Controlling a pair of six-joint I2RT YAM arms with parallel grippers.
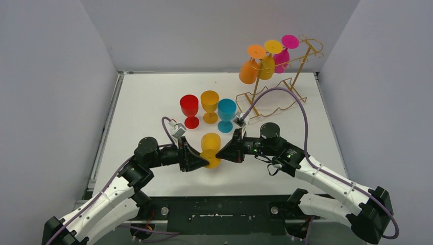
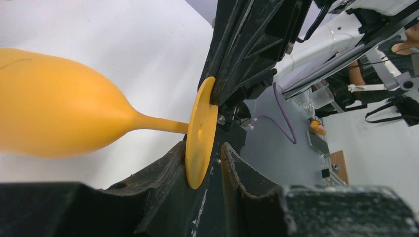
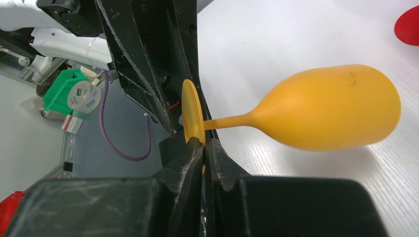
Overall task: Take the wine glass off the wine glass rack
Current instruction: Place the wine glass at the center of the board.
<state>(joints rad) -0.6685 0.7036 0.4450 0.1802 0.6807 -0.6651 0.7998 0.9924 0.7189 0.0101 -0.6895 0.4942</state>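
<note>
Right hand [image 3: 203, 144]: pinched shut on the rim of the foot disc [image 3: 192, 116], gripping it across its thin edge.
Left hand [image 2: 202, 148]: narrowly parted, its fingers astride the opposite rim and not closed. The disc sits by the far finger, with a gap on the near side.
Wine glass [image 3: 326, 106]: yellow-orange and lying level over the bench [image 1: 148, 102], bowl pointing far, foot near. The bowl is well clear of the bench.
Wine glass rack [image 1: 302, 66]: well apart at far right, so the glass is already off it.
Step, as I judge it: passing the foot from one hand to the other.
Doing it well: centre the left fingers on the rim and close them squarely before the right lets go. The bowl reaches far out from a thin edge grip, so it may swing down.
Clearance: three standing glasses [image 1: 210, 102] are near on the far side, so keep the bowl off them.
</note>
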